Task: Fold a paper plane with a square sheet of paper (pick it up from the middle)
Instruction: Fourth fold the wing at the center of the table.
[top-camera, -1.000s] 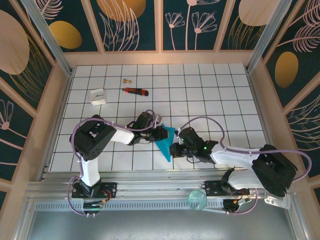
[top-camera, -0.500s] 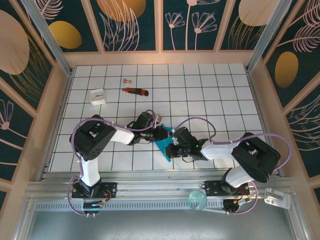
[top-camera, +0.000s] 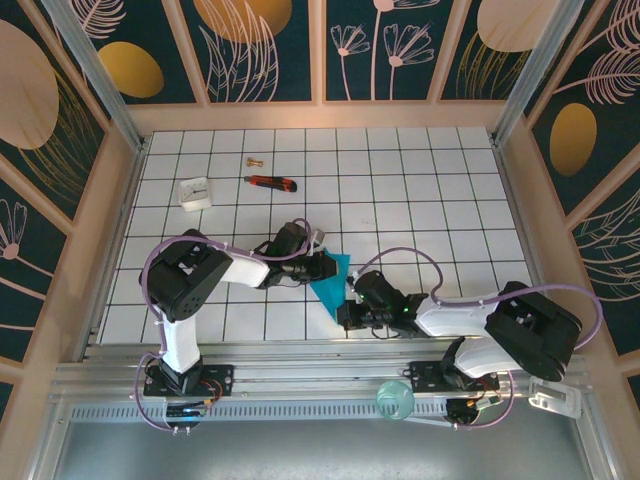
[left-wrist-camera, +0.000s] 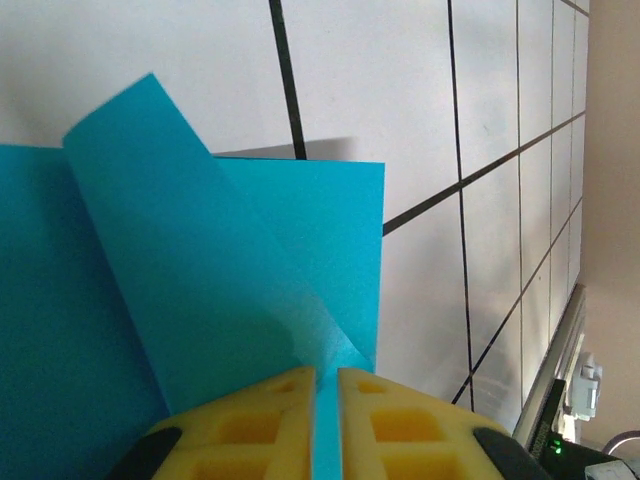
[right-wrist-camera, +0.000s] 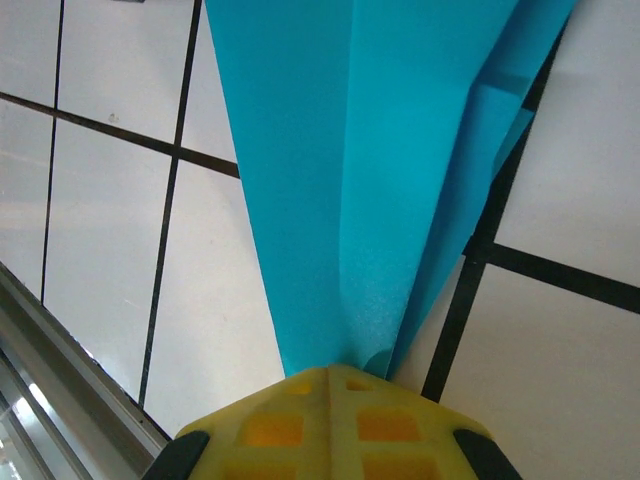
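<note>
The teal sheet of paper (top-camera: 330, 283) lies between both arms near the front of the tiled table, folded into a tapering, pointed shape. My left gripper (top-camera: 323, 266) sits at its upper left edge. In the left wrist view its yellow fingers (left-wrist-camera: 250, 420) stand a sliver apart, over a raised, curled flap of the paper (left-wrist-camera: 200, 250). My right gripper (top-camera: 346, 311) is at the paper's near point. In the right wrist view its jaws (right-wrist-camera: 330, 372) are pressed together on the narrow end of the paper (right-wrist-camera: 370, 150), which widens away from them.
A red-and-black utility knife (top-camera: 271, 182), a small white block (top-camera: 195, 192) and a small brass piece (top-camera: 252, 160) lie at the back left. A clear greenish cup (top-camera: 395, 400) sits on the front rail. The wooden frame walls the table at the back, left and right.
My right gripper has slid towards the near edge along the paper to its point, and its forearm has swung lower. The left arm has stayed put on the flap.
</note>
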